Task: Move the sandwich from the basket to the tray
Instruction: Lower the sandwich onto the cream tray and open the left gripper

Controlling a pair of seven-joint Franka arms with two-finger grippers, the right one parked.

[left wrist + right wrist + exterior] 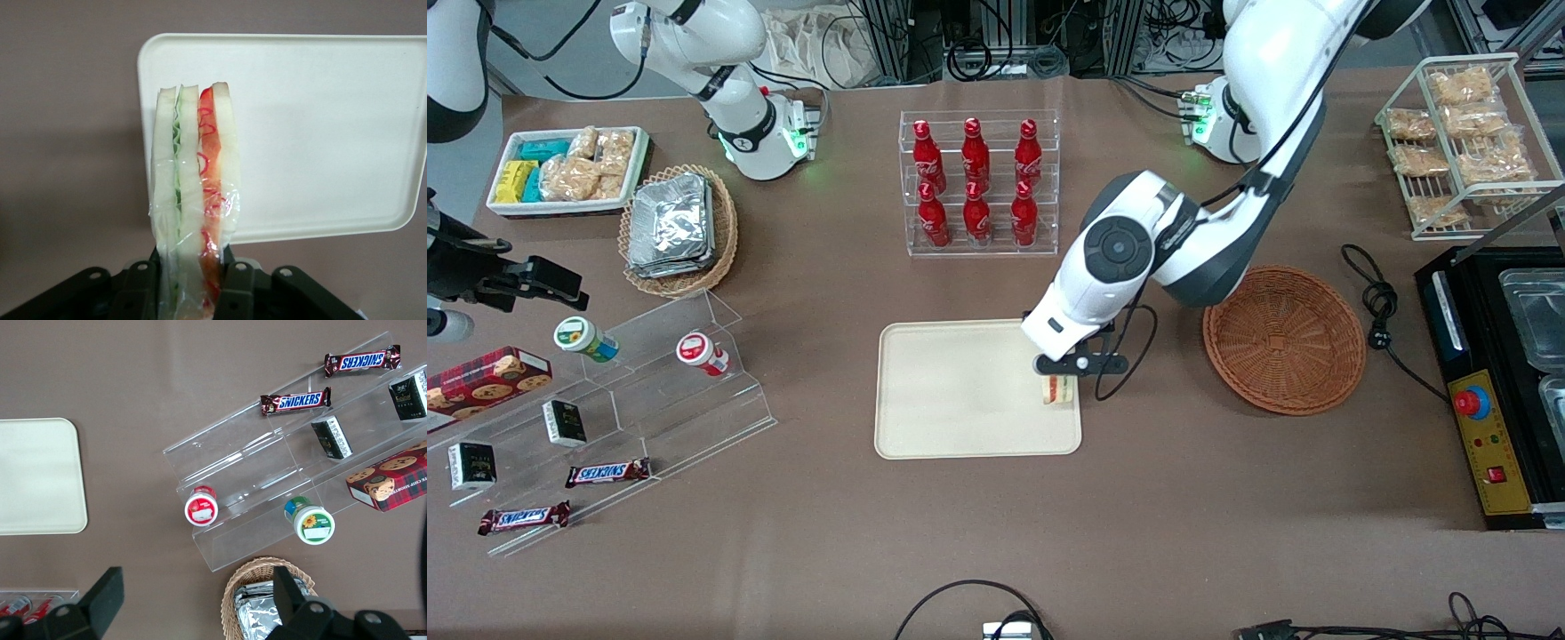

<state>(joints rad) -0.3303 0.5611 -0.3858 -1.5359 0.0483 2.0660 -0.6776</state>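
Front view: tool clamps sandwich over tray edge nearest emptied basket, positioned for lowering

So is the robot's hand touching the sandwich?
Touching. The left wrist view shows the gripper with its jaws pressed against both sides of the wrapped sandwich, holding it over the tray.

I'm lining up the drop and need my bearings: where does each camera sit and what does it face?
Front: high, looking down on the table; both arms show, gripper over the tray.
Left wrist: looks past its fingers shut on the sandwich.
Right wrist: looks down at the shelf; own fingers show.
All share the tray.
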